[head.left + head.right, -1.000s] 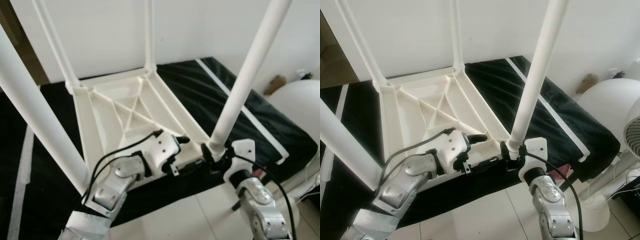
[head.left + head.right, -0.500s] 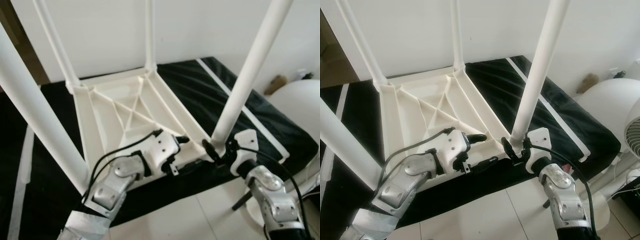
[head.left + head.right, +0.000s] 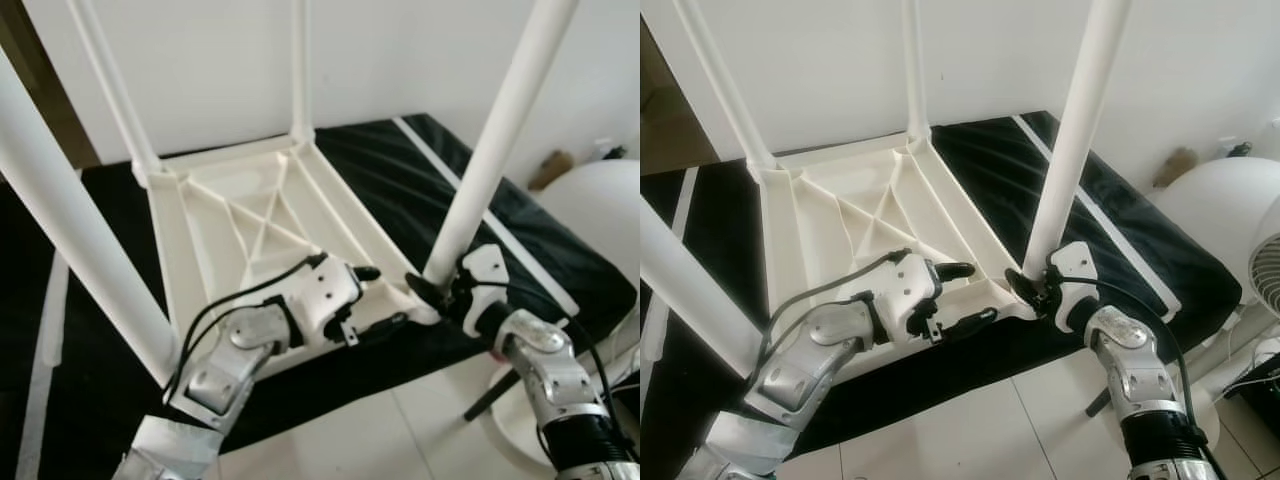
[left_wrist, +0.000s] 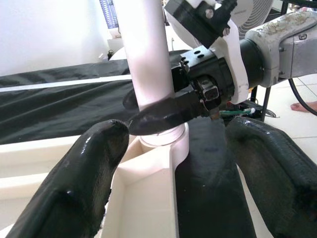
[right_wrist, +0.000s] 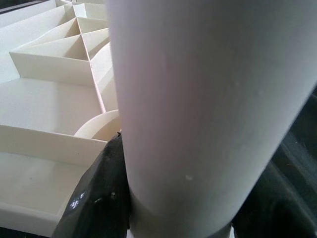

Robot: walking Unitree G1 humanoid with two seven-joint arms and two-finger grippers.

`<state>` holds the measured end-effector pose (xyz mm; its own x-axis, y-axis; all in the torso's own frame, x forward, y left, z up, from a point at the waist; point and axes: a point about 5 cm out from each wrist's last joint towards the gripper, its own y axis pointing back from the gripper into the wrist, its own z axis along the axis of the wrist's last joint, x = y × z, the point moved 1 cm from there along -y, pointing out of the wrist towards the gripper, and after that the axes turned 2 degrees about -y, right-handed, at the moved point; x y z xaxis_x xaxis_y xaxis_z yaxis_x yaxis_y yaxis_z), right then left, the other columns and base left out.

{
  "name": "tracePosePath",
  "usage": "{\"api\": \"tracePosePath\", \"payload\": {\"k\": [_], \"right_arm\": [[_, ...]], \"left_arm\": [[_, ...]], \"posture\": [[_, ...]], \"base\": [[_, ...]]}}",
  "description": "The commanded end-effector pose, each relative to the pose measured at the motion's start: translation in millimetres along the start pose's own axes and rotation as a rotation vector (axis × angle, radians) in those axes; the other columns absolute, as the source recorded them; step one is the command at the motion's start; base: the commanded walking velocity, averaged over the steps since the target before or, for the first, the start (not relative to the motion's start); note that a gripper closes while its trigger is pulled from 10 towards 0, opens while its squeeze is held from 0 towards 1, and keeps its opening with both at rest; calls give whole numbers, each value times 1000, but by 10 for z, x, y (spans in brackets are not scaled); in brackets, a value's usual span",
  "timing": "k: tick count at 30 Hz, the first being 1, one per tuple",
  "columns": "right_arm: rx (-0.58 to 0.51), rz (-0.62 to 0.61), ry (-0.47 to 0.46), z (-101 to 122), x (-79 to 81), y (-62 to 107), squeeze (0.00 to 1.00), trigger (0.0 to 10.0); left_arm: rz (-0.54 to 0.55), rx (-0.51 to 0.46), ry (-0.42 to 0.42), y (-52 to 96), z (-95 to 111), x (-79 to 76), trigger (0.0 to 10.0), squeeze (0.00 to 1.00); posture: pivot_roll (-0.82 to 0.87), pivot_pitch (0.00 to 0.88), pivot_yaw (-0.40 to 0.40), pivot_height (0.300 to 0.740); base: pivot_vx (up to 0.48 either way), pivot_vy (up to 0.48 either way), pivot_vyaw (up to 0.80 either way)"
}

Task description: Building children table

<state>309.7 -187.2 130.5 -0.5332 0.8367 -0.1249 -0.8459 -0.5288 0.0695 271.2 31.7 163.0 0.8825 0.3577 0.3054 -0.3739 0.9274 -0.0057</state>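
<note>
— Looking down from the head, where is the table?

— The white tabletop (image 3: 250, 235) lies upside down on a black sheet (image 3: 450, 190), its ribbed underside up and four white legs standing in its corners. All four legs are cut off by the picture's edges, so their ends cannot be seen.

— And the right gripper (image 3: 1025, 287)?

— It sits at the foot of the near right leg (image 3: 490, 160), where that leg meets the tabletop corner. The right wrist view is almost blocked by the leg (image 5: 198, 114); one dark finger (image 5: 101, 198) lies against it on one side and black shows on the other, so the fingers look clamped on it.

— What does the left wrist view add?

— It shows one black finger (image 4: 163, 115) of the right gripper across the front of the leg just above its socket, which the head views leave small and murky.

— The left gripper (image 3: 378, 298)?

— Its fingers (image 4: 84, 183) are spread wide at the near edge of the tabletop, holding nothing. A white fan (image 3: 1265, 270) stands at the right, partly cut off.
</note>
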Motion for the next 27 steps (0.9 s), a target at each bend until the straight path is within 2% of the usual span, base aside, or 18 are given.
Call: {"api": "tracePosePath", "payload": {"k": [1,2,3,9,11,13,20,22,24,25,26,27], "right_arm": [[38,17,32,-71,18,16,0,0],[37,19,31,-78,23,16,0,0],[33,12,20,-89,27,11,0,10000],[11,-3,-28,-89,80,1,0,10000],[-34,-94,-64,-51,114,-15,0,10000],[-50,-127,-94,-38,126,-28,0,10000],[-49,-223,-84,-45,225,-72,0,10000],[-45,-340,-113,-43,271,-104,0,10000],[-45,-353,-116,-41,275,-107,0,10000],[-47,-521,-180,-44,272,-110,0,10000],[-45,-571,-199,-46,274,-107,0,10000],[-45,-571,-199,-46,274,-107,0,10000]], "left_arm": [[-1,13,-4,15,-4,-14,10000,0],[-1,14,-3,15,-7,-17,10000,0],[-4,22,-7,14,-19,-19,10000,0],[-8,29,-10,13,-28,-23,10000,0],[3,26,-12,14,-32,-8,10000,0],[23,33,-12,13,-44,25,10000,0],[60,68,-18,58,-93,129,10000,0],[67,75,-27,94,-97,168,10000,0],[67,75,-28,97,-96,171,10000,0],[73,69,-24,105,-84,172,10000,0],[74,67,-23,107,-81,173,10000,0],[74,67,-23,107,-81,173,10000,0]], "posture": [[-81,39,1,740],[-82,40,1,740],[-83,42,0,740],[-86,45,1,740],[-93,48,-1,740],[-95,49,-1,740],[-99,57,-1,740],[-96,56,-3,740],[-96,56,-3,740],[-91,55,-7,740],[-91,55,-7,740],[-91,55,-7,740]], "base": [[0,0,0],[0,0,0],[0,0,0],[0,0,0],[0,0,0],[0,0,0],[0,0,0],[0,0,0],[0,0,0],[0,0,0],[0,0,0],[0,0,0]]}}
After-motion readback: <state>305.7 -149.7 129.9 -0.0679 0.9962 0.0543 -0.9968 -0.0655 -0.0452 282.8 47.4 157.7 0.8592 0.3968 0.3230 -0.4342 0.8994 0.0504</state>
